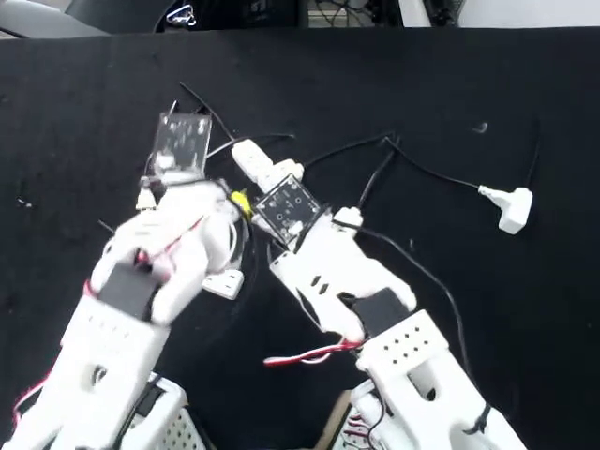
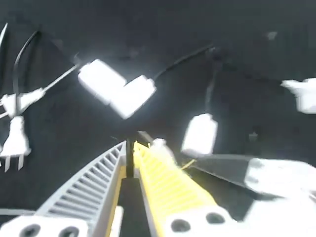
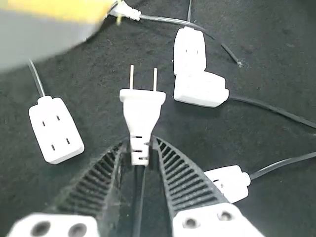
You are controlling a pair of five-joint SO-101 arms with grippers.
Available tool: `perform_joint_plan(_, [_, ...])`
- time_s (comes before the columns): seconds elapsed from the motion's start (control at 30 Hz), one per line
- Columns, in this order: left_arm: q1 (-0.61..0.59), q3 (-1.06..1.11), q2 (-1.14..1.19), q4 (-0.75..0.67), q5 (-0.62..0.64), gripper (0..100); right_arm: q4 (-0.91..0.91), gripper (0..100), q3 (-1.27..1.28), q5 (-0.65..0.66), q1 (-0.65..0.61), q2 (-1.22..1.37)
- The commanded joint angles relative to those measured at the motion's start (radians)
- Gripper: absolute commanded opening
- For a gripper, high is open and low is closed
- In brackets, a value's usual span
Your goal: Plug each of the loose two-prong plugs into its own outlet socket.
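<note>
My right gripper [image 3: 139,148] is shut on the body of a white two-prong plug [image 3: 142,103], whose prongs point away from the wrist well above the black mat. A white outlet socket [image 3: 55,131] lies to one side of it. On the other side lies a touching pair of white outlet sockets [image 3: 197,74]. My left gripper [image 2: 131,148] has a grey and a yellow finger, closed to a thin dark slit. Beyond it lie the touching pair [image 2: 116,89], a socket on a cord [image 2: 200,133] and a loose plug [image 2: 15,140]. Both grippers meet mid-table, the left gripper [image 1: 239,202] beside the right one.
A further white plug [image 1: 511,208] on a black cord lies far right on the mat. Another white socket [image 1: 225,281] rests under the left arm. Black cords loop across the middle of the table [image 1: 450,103]. A corded white piece [image 3: 227,182] lies beside my right fingers.
</note>
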Motion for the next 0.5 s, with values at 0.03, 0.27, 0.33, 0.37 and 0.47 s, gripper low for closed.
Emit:
perform_joint_plan(0.03, [0.079, 0.051, -0.114, -0.06, -0.003, 3, -0.021, 1.1, -0.004, -0.012, 0.006, -0.061])
perform_joint_plan(0.27, [0.079, 0.076, 0.005, -0.158, -0.025, 3, 0.015, 1.1, 0.025, -0.04, 0.005, -0.183])
perform_joint_plan(0.33, [0.079, 0.05, 0.048, -0.153, -0.025, 3, 0.015, 1.1, 0.047, -0.038, 0.005, -0.229])
perform_joint_plan(0.37, [0.079, 0.041, 0.066, -0.153, -0.025, 3, 0.015, 1.1, 0.058, -0.038, 0.005, -0.251])
perform_joint_plan(0.47, [0.076, 0.025, 0.106, -0.153, -0.025, 3, 0.015, 1.1, 0.081, -0.035, 0.005, -0.306])
